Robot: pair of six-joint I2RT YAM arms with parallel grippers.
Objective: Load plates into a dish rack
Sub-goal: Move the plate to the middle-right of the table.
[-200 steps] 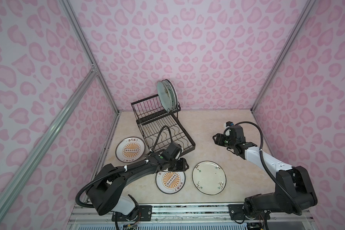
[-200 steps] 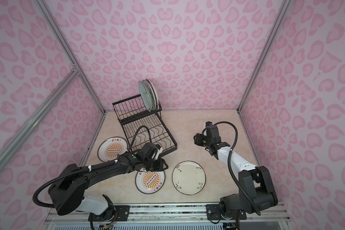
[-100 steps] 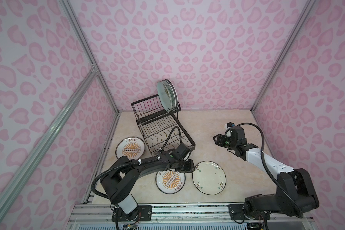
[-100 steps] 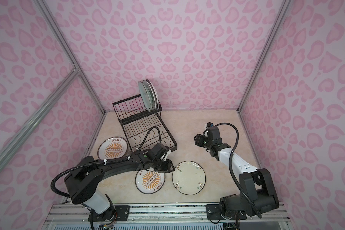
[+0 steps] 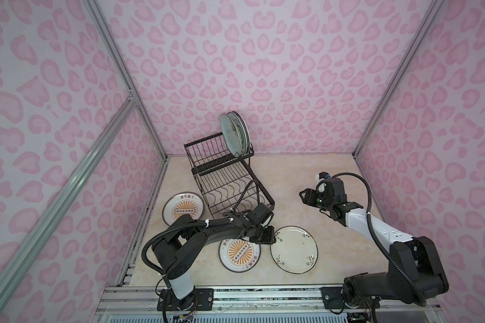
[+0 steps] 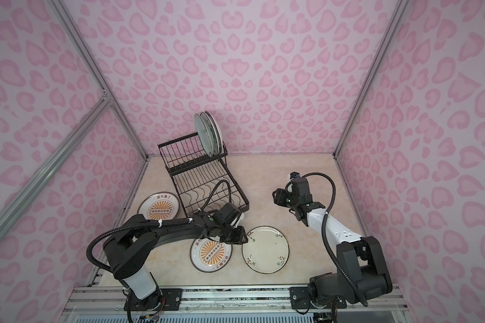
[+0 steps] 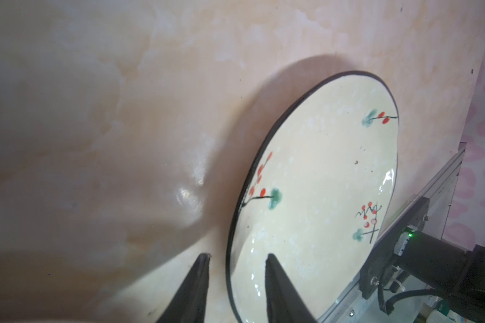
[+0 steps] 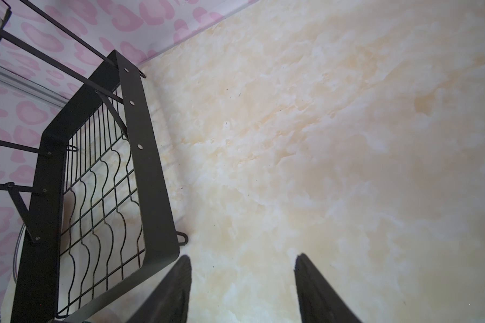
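A cream floral-sprig plate (image 5: 294,249) (image 6: 265,249) (image 7: 319,181) lies flat near the table's front. My left gripper (image 5: 271,239) (image 6: 242,237) (image 7: 235,256) is open at this plate's left edge. Its jaws straddle the dark rim, one over the plate and one over the table. Two orange sunburst plates lie flat, one (image 5: 239,253) under the left wrist and one (image 5: 183,209) left of the dish rack (image 5: 205,152) (image 6: 179,152) (image 8: 149,156). Other plates (image 5: 233,134) (image 6: 207,134) stand upright in the rack's raised tier. My right gripper (image 5: 303,195) (image 6: 276,197) (image 8: 242,256) hangs open and empty right of the rack.
Pink patterned walls close in the table on three sides. A metal rail (image 5: 263,296) with both arm bases runs along the front edge. The left arm's cable (image 5: 247,190) loops over the rack's lower tray.
My left gripper moved right, from over the near sunburst plate to the cream plate's left edge, and its jaws narrowed. The right arm barely moved.
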